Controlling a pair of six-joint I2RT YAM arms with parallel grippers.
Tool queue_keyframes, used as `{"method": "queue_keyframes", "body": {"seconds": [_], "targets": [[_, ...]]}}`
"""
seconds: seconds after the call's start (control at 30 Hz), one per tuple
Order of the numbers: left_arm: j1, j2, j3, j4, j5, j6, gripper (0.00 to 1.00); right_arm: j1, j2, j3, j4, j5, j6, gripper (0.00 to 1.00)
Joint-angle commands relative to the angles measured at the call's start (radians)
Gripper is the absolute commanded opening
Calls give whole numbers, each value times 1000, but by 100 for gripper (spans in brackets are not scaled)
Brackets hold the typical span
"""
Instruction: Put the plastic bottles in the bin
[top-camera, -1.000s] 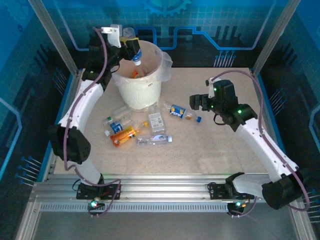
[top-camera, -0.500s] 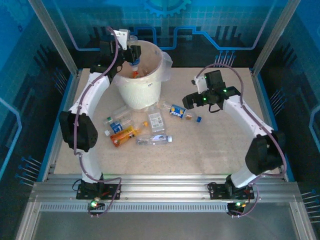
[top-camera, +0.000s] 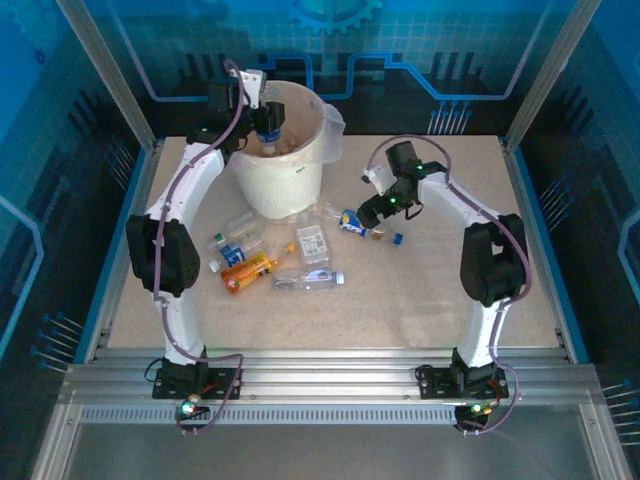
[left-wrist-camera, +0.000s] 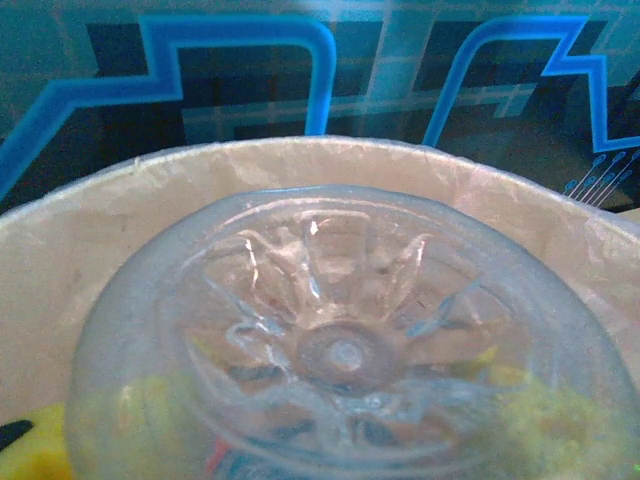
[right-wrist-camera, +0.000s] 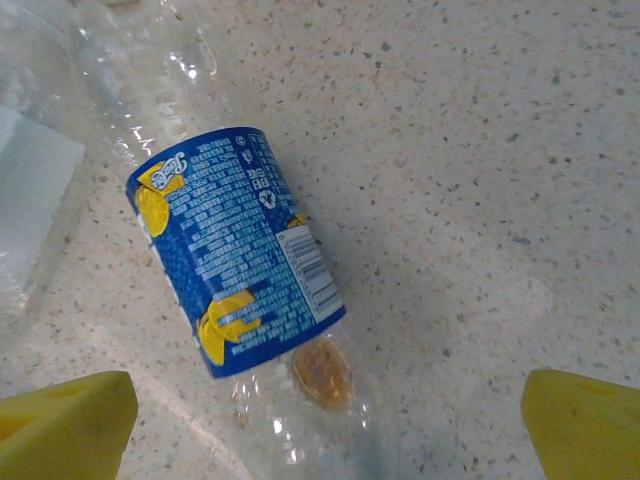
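The bin (top-camera: 288, 178) is a white bucket with a bag liner at the back left; its rim (left-wrist-camera: 90, 195) curves across the left wrist view. My left gripper (top-camera: 266, 118) hangs over the bin's mouth, opening around a clear plastic bottle (top-camera: 269, 131). The bottle's ribbed base (left-wrist-camera: 340, 340) faces the wrist camera and partly hides the fingers. My right gripper (top-camera: 372, 212) (right-wrist-camera: 325, 430) is open just above a blue-labelled bottle (top-camera: 354, 222) (right-wrist-camera: 235, 250) lying on the table. One yellow fingertip (right-wrist-camera: 65, 425) shows on each side of that bottle.
Several more bottles lie in front of the bin: an orange one (top-camera: 247, 270), a blue-labelled one (top-camera: 231, 250), a white-labelled one (top-camera: 313, 243) and a clear one (top-camera: 308, 280). The blue cap (top-camera: 397, 238) by the right gripper is on its bottle. Bottles lie inside the bin.
The right arm has swung left and dropped over the blue-labelled bottle. The left gripper has carried its bottle lower and further over the bin's mouth.
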Motion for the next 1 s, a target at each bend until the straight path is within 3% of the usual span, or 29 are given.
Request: {"method": "queue_keyframes", "body": {"seconds": [0.0, 0.33, 0.6, 0.97], "targets": [[12, 16, 38, -46, -7, 29, 66, 14, 53, 52, -49, 5, -54, 100], [11, -43, 45, -101, 3, 18, 98, 14, 99, 35, -56, -24, -88, 100], [11, -144, 17, -132, 30, -24, 99, 14, 129, 17, -61, -33, -90, 100], [11, -383, -192, -54, 59, -100, 99, 23, 127, -38, -59, -41, -81, 97]]}}
